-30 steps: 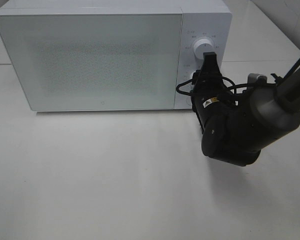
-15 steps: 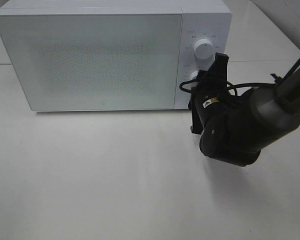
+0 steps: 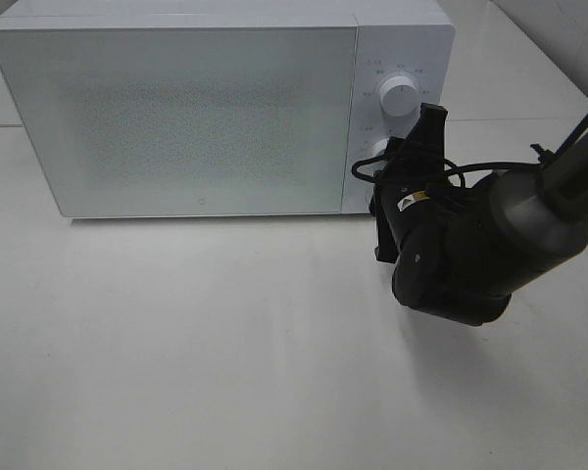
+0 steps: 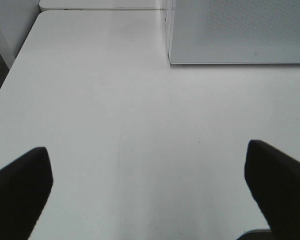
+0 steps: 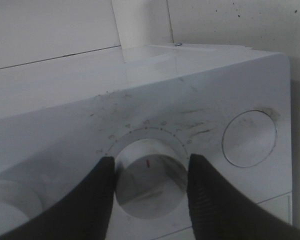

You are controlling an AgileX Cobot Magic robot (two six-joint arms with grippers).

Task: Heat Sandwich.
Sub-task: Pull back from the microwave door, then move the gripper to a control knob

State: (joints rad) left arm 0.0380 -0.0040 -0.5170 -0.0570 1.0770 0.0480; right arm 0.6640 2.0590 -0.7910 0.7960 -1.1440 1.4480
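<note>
Microwave (image 3: 206, 117): white, standing on the far side of the white table (image 3: 225, 343). Its door (image 3: 176, 186) is closed flush. The dotted door panel shows nothing of the inside.

Sandwich: not seen in any view. Its position cannot be told from these pictures.

Control panel (image 3: 416, 44): a narrow strip at the right end of the microwave, carrying two round knobs, one above the other. The upper dial (image 3: 399, 96) stands free, with nothing touching it. The lower dial (image 5: 149, 186) is largely covered in the high view by the arm's black wrist.

Right gripper (image 5: 150, 167): reaches in from the right and meets the panel at the lower dial. In the wrist view its two dark fingers (image 5: 205, 200) sit one on each side of that dial and press against its rim, so the claw is clenched on the knob. A short red mark shows on the dial face between the fingers, and small scale figures arc around the dial.

Left gripper (image 4: 150, 192): released, with its two dark fingers spread wide apart. It hangs over bare table near the left end of the microwave, touching nothing. It does not appear in the high view.
</note>
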